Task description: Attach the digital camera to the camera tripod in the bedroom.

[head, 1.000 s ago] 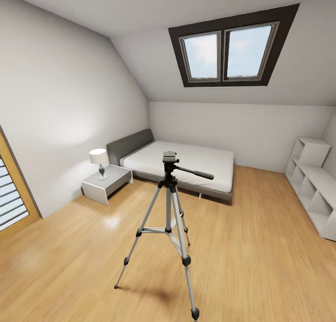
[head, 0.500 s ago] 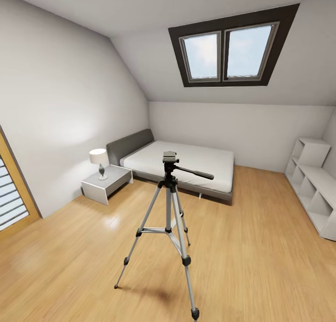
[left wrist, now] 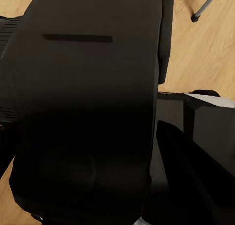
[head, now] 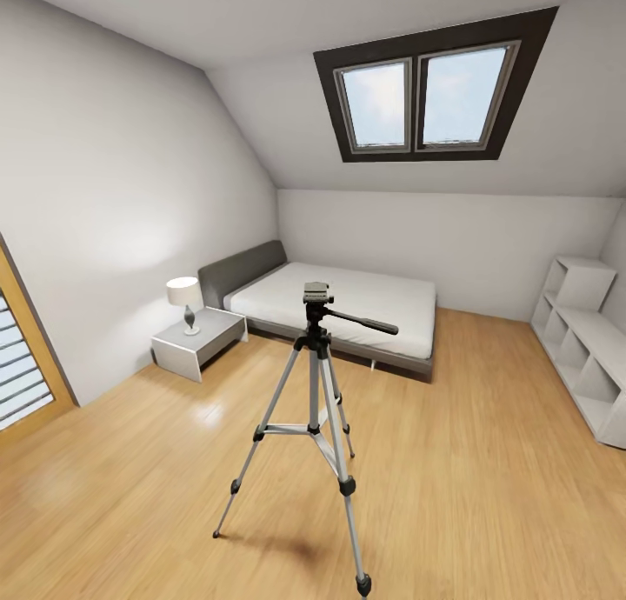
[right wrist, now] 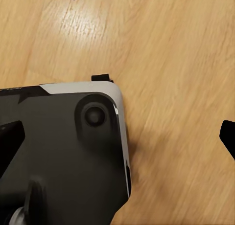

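Tripod (head: 316, 383) standing mid-floor (head: 487, 461) before the bed (head: 348, 300), head plate bare, judged light and tippable on thin legs, best steadied at the head; camera held in the left gripper, right gripper open and empty.

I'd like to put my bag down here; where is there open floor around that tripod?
Open wood floor lies right of the camera tripod toward the white shelves, and left toward the nightstand. It is tighter between the tripod and the bed.
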Controlling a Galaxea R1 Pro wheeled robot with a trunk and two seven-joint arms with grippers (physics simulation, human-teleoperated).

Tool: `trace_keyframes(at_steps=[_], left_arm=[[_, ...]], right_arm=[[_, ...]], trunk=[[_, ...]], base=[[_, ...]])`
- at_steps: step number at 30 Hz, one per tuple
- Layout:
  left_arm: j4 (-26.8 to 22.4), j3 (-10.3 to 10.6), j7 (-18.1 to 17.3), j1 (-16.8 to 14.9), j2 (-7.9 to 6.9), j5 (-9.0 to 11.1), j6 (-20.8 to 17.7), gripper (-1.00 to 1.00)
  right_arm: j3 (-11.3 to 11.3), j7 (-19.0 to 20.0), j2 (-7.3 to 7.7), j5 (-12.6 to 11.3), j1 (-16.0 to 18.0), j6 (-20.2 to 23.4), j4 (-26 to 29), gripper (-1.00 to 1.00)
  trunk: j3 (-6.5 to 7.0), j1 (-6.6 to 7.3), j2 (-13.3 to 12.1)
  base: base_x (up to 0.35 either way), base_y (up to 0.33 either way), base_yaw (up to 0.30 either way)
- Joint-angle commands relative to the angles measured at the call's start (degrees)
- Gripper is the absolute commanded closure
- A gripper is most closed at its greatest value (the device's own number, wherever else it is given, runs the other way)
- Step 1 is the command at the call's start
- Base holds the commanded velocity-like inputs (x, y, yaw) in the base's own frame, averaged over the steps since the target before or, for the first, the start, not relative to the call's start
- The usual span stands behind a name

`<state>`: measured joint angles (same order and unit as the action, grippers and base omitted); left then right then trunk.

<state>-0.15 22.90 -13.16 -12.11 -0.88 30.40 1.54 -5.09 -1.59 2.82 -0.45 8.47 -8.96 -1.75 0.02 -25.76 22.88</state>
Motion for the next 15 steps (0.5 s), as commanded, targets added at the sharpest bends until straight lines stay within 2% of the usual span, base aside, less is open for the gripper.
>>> trace_keyframes(at_steps=[1, 9, 15], left_arm=[[0.0, 0.5, -0.3, 0.0, -0.01, 0.4, 0.2, 1.00], [0.1, 0.5, -0.3, 0.0, 0.00, 0.4, 0.1, 1.00], [0.1, 0.5, -0.3, 0.0, 0.00, 0.4, 0.1, 1.00]], right_arm=[[-0.4, 0.0, 0.02, 0.0, 0.1, -0.4, -0.2, -1.00], [-0.4, 0.0, -0.01, 0.1, 0.1, -0.4, -0.2, -1.00], [-0.4, 0.0, 0.06, 0.1, 0.1, -0.4, -0.2, -1.00]], trunk=[[-0.02, -0.02, 0.0], [-0.02, -0.02, 0.0], [-0.02, -0.02, 0.0]], base=[[0.030, 0.000, 0.000], [0.221, 0.000, 0.000], [0.071, 0.000, 0.000]])
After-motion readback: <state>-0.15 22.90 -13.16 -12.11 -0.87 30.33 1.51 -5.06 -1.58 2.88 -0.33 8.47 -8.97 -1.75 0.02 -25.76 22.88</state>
